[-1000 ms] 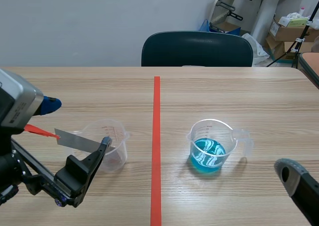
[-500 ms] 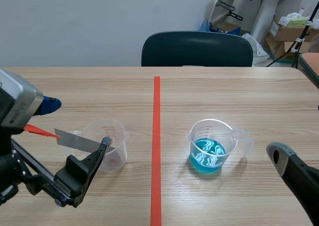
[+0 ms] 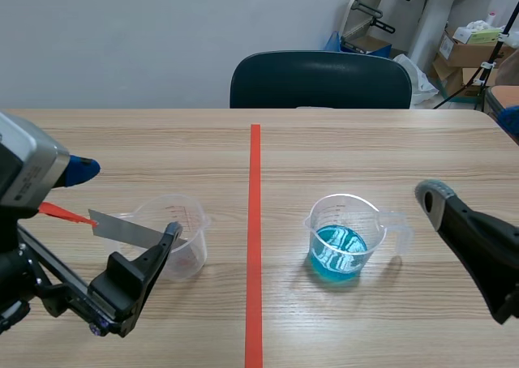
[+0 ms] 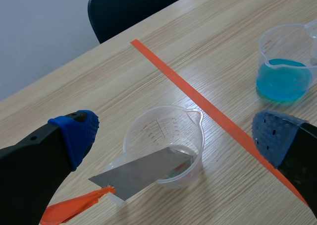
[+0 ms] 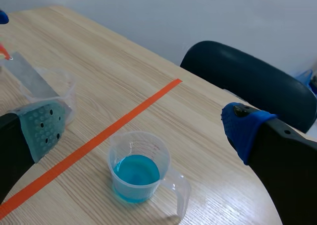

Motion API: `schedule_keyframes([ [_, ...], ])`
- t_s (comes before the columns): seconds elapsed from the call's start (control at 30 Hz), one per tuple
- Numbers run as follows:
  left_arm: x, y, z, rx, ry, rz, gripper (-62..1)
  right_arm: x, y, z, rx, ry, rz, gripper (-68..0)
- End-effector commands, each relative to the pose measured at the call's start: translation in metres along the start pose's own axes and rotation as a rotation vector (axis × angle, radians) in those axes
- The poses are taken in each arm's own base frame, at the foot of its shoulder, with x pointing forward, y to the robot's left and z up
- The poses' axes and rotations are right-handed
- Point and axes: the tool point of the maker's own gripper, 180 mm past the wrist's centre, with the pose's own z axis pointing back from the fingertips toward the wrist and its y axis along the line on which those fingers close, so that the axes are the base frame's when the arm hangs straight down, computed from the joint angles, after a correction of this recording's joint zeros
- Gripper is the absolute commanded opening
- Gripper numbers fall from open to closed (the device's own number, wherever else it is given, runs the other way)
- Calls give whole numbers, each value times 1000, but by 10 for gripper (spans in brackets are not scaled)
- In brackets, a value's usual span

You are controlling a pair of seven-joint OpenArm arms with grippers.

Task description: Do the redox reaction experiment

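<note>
Both pincers are spread wide and hold nothing. The left pincer (image 4: 176, 135) sits in the lower left of the scene frame, and the right pincer (image 5: 143, 131) at the right edge.

The metal strip (image 3: 126, 230) leans in the clear cup (image 3: 193, 250) at lower left. Its low end is inside the cup, and its orange tag (image 3: 61, 213) pokes out over the rim, between the left fingers. The blue-liquid cup (image 3: 324, 222) stands right of centre, just past the tape line (image 3: 255, 222), well apart from the strip.

- **Tipping the clear cup:** This is the likeliest failure. The cup looks light and otherwise empty. If you close on the strip while it bears on the rim, or lift it at a slant, it can lever the cup over.
- **Losing the strip:** It is thin and probably slick, so a grip on its edge may let it twist or slip out mid-carry.
- **Knocking the blue-liquid cup:** The right pincer is near that cup's handle side (a small nudge is enough). A careless sweep could shove the cup and slop liquid across the counter (image 3: 365, 149).
- **Splashing:** Dropping the strip in from high up would splash, so lower it in.
</note>
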Motion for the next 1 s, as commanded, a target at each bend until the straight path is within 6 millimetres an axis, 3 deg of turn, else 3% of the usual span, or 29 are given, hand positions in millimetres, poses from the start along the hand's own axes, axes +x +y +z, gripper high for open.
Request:
schedule_keyframes([
  [0.0, 10, 1, -1, 4, -38, 1, 14, 6, 5, -7, 51, -17, 12, 4],
  [0.43, 13, 15, 13, 44, -50, -31, 14, 14, 27, -36, 213, -44, 125, 4],
  [0.97, 1, 30, 75, 46, -24, -104, 14, 12, 89, -81, 428, -42, 128, 4],
])
